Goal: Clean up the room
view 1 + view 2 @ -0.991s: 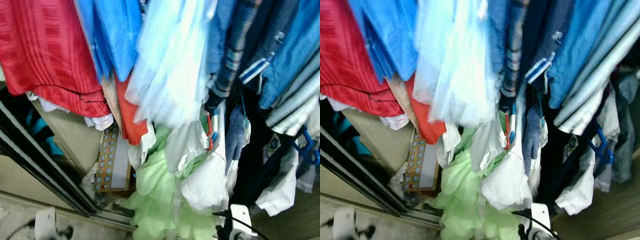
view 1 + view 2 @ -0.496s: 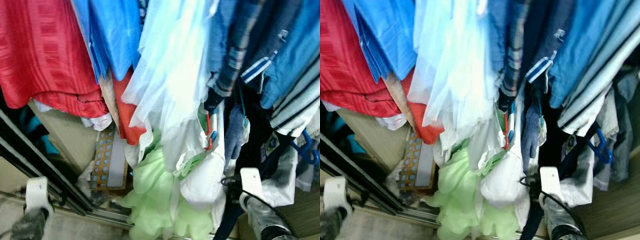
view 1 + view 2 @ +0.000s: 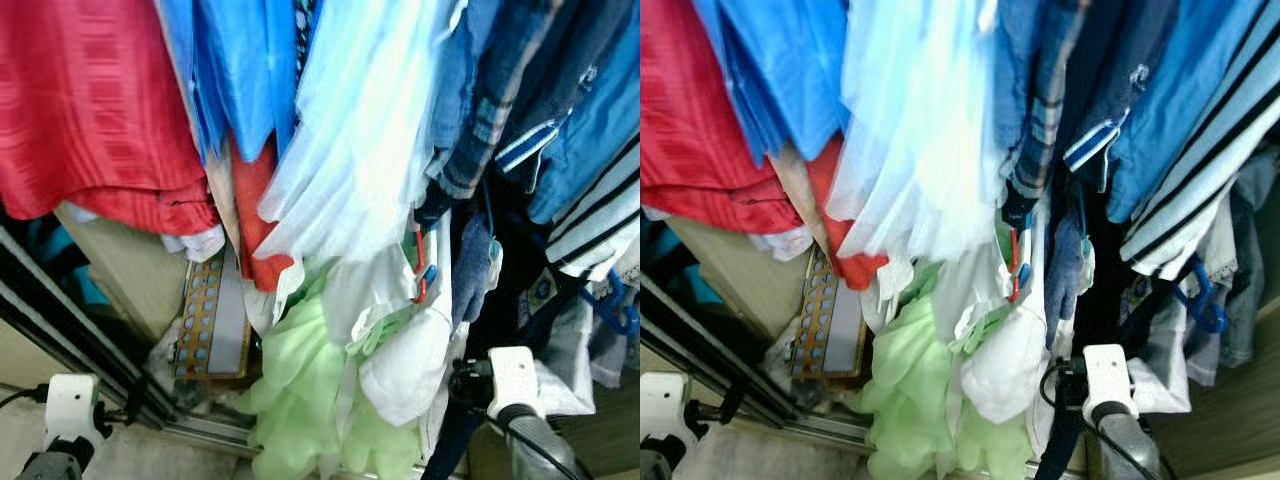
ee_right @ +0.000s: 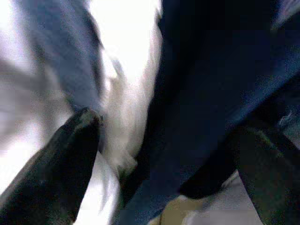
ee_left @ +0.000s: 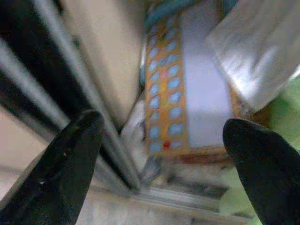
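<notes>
Clothes hang crowded in a wardrobe: a red garment (image 3: 90,100), blue shirts (image 3: 235,70), a pale sheer dress (image 3: 350,150), a light green garment (image 3: 300,390) and white cloth (image 3: 405,360) reaching the floor. My left gripper (image 5: 161,123) is open low at the left, facing an orange board with blue dots (image 5: 166,89) that leans by the sliding-door track (image 3: 90,340). My right gripper (image 4: 166,125) is open low at the right, its fingers either side of a dark navy garment (image 4: 211,84) with white cloth (image 4: 126,70) beside it. Whether it touches the cloth is unclear.
A beige box (image 3: 135,270) stands behind the door track. A blue hanger (image 3: 612,305) hangs at the far right among striped and denim clothes (image 3: 590,215). The wardrobe's wooden side panel shows at the lower right. My wrists (image 3: 70,405) (image 3: 515,380) sit at the bottom corners.
Both arms have come up into view from below. The right wrist has moved up and in toward the navy and white clothes; the left one has risen beside the door track.
</notes>
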Controlling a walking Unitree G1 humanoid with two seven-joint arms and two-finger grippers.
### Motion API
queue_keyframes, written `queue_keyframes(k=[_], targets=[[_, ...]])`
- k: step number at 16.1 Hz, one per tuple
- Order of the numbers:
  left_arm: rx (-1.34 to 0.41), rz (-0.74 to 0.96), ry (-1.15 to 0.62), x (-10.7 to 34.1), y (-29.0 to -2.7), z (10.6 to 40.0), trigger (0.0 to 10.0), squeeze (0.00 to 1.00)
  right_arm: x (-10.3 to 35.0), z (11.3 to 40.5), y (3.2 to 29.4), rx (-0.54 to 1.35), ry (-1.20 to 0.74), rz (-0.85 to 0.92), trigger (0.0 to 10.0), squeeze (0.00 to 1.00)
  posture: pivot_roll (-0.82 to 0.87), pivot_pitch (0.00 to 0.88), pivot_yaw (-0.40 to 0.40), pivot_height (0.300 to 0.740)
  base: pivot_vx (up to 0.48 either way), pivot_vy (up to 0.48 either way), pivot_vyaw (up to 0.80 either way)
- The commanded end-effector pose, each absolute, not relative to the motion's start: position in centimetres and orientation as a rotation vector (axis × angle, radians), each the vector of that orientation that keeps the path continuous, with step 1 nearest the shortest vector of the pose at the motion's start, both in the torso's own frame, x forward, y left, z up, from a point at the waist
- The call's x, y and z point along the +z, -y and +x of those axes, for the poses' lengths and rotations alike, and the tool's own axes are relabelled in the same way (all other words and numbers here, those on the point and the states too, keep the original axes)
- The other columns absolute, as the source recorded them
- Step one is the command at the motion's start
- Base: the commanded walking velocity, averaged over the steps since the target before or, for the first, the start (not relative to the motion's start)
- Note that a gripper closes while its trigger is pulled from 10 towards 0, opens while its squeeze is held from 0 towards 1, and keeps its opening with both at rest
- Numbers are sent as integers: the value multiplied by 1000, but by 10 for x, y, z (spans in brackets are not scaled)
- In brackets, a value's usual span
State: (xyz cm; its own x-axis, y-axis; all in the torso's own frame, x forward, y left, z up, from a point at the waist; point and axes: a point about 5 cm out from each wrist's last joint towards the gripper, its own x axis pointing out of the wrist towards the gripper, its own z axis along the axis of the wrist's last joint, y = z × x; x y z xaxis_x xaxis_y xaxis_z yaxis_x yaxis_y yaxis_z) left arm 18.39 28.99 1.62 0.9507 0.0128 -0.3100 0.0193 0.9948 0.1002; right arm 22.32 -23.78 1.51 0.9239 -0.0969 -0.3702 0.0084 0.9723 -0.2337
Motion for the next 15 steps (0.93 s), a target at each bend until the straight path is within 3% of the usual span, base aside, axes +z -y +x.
queue_keyframes(k=[1, 4, 6, 10, 12, 15], targets=[[-53, 95, -259, 32, -276, 184, 10000, 0, 36, 217, 242, -49, -348, -288, 10000, 0, 22, 74, -36, 740, 0, 0, 0], [-62, 87, -164, 53, -246, 177, 10000, 0, 71, 213, 223, 38, -235, -306, 10000, 0, 13, 71, -37, 740, 0, 0, 0], [-186, 43, -154, 59, -220, 181, 10000, 0, 72, 212, 209, 70, -266, -229, 10000, 0, 11, 69, -43, 740, 0, 0, 0], [-188, 1, -64, 95, -204, 192, 10000, 0, 112, 214, 196, 113, -118, -299, 10000, 0, 8, 59, -38, 740, 0, 0, 0], [-178, -6, -4, 111, -199, 199, 10000, 0, 133, 222, 169, 270, -2, -323, 10000, 0, 12, 43, -22, 740, 0, 0, 0], [-231, -2, 4, 116, -189, 211, 10000, 0, 133, 236, 156, 368, -4, -320, 10000, 0, 12, 15, -20, 740, 0, 0, 0]])
